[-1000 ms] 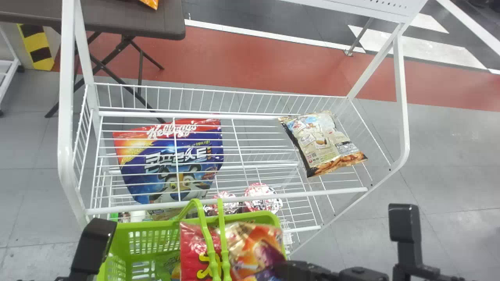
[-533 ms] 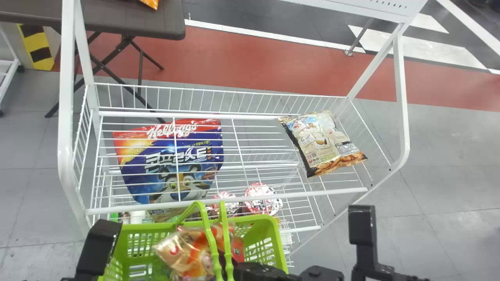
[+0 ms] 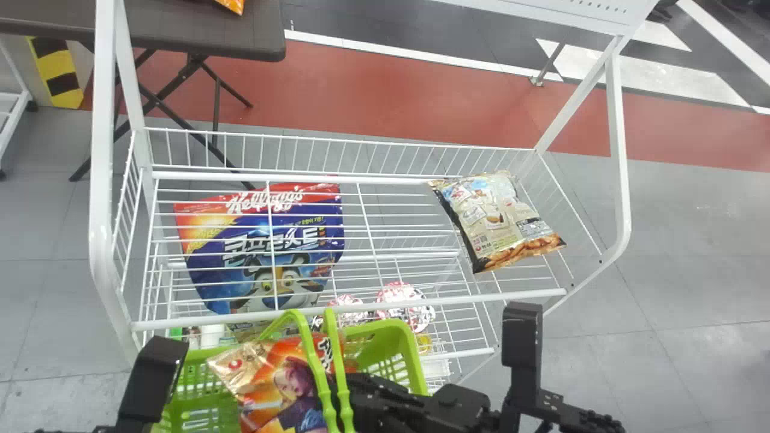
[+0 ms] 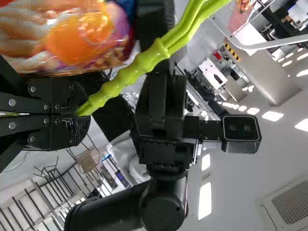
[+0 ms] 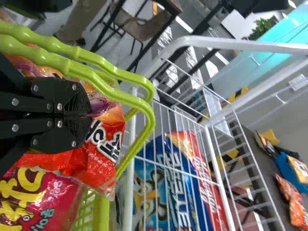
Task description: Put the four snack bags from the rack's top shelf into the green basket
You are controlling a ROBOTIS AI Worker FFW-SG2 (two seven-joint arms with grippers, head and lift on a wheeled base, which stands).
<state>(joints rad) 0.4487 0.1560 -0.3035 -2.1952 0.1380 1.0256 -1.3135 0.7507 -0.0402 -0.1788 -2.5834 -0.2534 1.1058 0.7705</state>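
Head view, right gripper (image 3: 361,391): yours is at the basket (image 3: 410,344), its tips hidden behind the handles (image 3: 338,361) and the orange bag (image 3: 271,385).
Orange bag: over the basket's mouth, crossed by the handles, its lower end cut off; you can't tell how deep it sits.
Cream bag (image 3: 499,222): lying on the top shelf (image 3: 469,299), toward your right end.
Blue bag (image 3: 246,240): under that shelf's wires, which stripe its front.
Left arm (image 3: 153,379): a black part at your lower left, cut off by the bottom edge.
Left wrist view, left gripper (image 4: 79,114): jaws closed around the handles; the orange bag is near them, cropped at the edge.
Right wrist view, right gripper: jaws closed, pinching the orange bag; the gripped fold is hard to make out.
Red bag (image 5: 43,202): beside the orange bag, partly cut off.
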